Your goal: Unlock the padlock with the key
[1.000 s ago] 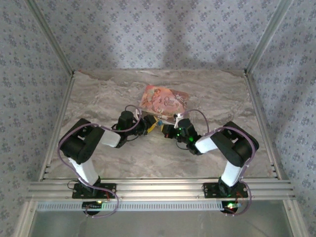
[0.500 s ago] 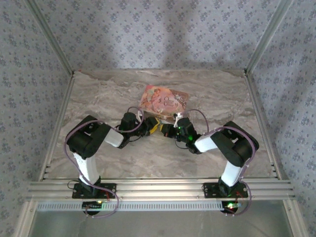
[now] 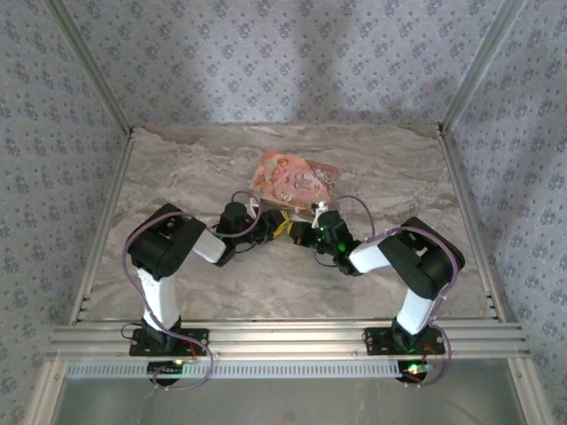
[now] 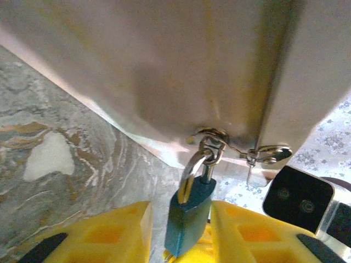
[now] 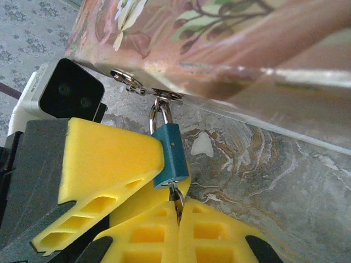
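While the padlock (image 4: pixel 189 219) is hanging by its silvery shackle from the hasp (image 4: pixel 216 137) on the near edge of the box (image 3: pixel 295 180), the left gripper (image 4: pixel 181 244) is facing it from the left. Its yellow fingers (image 4: pixel 109 233) are standing apart on either side of the blue body. One finger is lying right against the body and the other is showing a slim gap, so nothing is being clamped. The right gripper (image 5: pixel 178 219) is sitting opposite, just below the lock, with its fingers pressing together on the key (image 5: pixel 176 196), a small silvery piece sticking out of the padlock's underside. Both grippers are sitting tip to tip near the middle of the table (image 3: pixel 177 177).
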Action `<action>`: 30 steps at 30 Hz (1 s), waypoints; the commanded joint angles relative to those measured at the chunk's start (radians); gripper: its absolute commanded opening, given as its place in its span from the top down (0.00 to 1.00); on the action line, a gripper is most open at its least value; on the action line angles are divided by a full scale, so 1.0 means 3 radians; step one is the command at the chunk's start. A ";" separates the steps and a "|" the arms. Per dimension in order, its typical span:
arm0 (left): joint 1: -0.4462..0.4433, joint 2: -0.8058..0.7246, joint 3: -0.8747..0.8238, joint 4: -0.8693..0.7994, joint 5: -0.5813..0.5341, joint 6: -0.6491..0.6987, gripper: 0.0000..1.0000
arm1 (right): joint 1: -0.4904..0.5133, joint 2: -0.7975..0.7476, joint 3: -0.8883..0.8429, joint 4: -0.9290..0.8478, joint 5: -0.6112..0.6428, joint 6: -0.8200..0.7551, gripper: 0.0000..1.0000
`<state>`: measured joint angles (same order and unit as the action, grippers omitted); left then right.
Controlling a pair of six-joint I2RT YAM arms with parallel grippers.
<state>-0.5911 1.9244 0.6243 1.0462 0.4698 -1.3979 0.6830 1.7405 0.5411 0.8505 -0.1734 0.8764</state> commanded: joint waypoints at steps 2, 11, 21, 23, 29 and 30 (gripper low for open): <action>-0.0025 0.0074 0.0075 0.0138 -0.0027 -0.0034 0.71 | 0.0020 -0.0110 0.0088 0.0041 -0.0092 0.0074 1.00; -0.0029 0.0029 0.0065 0.0118 -0.0054 -0.0048 0.86 | -0.0013 -0.0199 0.0010 0.0049 -0.0080 0.0089 0.89; -0.0035 -0.0101 0.0071 -0.0043 -0.0078 -0.0099 0.97 | -0.0101 -0.0542 -0.0167 -0.0248 0.0061 -0.0075 0.59; -0.0039 -0.0127 0.0077 -0.0088 -0.0078 -0.0116 0.98 | -0.0128 -0.0658 -0.0193 -0.0353 0.0086 -0.0171 0.55; -0.0044 -0.0236 0.0074 -0.0216 -0.0103 -0.0134 1.00 | -0.0180 -0.1165 -0.0148 -0.0927 0.0228 -0.0741 0.40; -0.0044 -0.0257 0.0072 -0.0238 -0.0108 -0.0130 1.00 | -0.0193 -0.1250 -0.0135 -0.1020 0.0252 -0.0794 0.37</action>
<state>-0.5980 1.8931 0.6323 1.0058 0.4538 -1.4307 0.6323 1.4300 0.4934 0.6533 -0.1406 0.7429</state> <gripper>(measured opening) 0.102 0.613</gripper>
